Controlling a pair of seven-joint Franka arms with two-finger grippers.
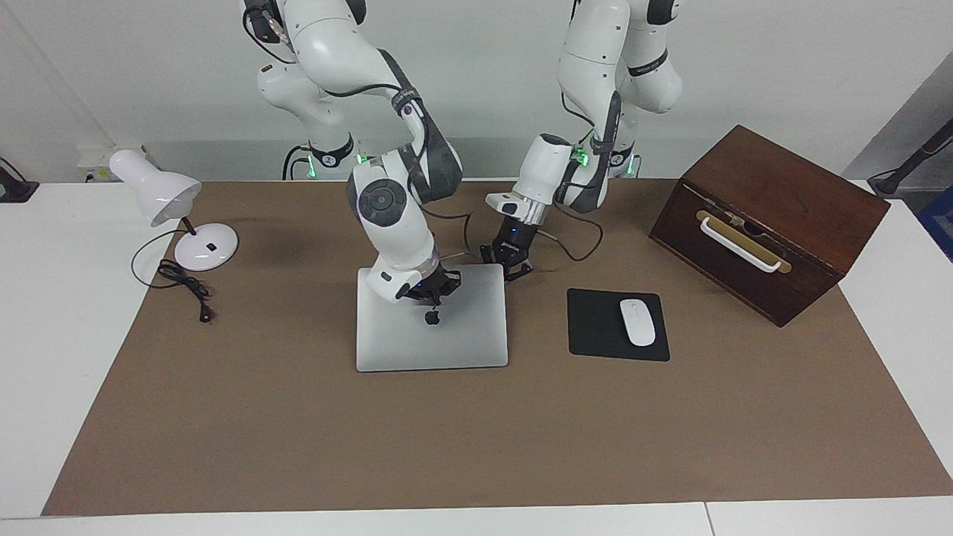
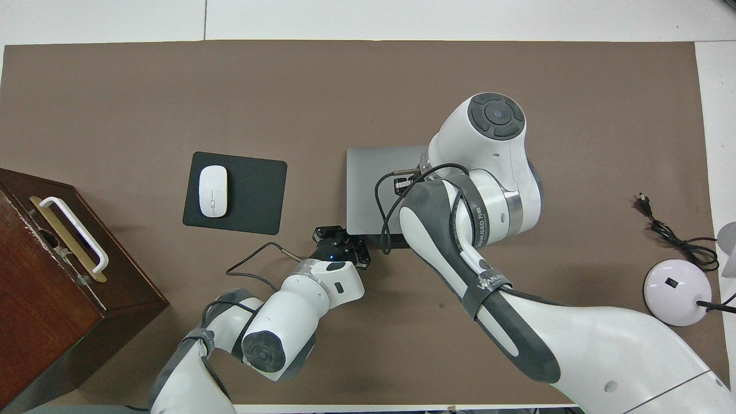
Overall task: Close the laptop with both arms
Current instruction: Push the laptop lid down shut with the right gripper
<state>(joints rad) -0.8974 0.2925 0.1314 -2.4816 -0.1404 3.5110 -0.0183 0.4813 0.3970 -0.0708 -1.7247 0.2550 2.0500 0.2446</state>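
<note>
The silver-grey laptop lies on the brown mat with its lid partly open and the apple logo facing up. It also shows in the overhead view, partly covered by the right arm. My right gripper is down on the lid at the edge nearest the robots, just above the logo; in the overhead view its own arm hides it. My left gripper hangs low at the laptop's near corner toward the left arm's end, beside the edge; it also shows in the overhead view.
A black mouse pad with a white mouse lies beside the laptop toward the left arm's end. A dark wooden box with a white handle stands past it. A white desk lamp and its cable sit at the right arm's end.
</note>
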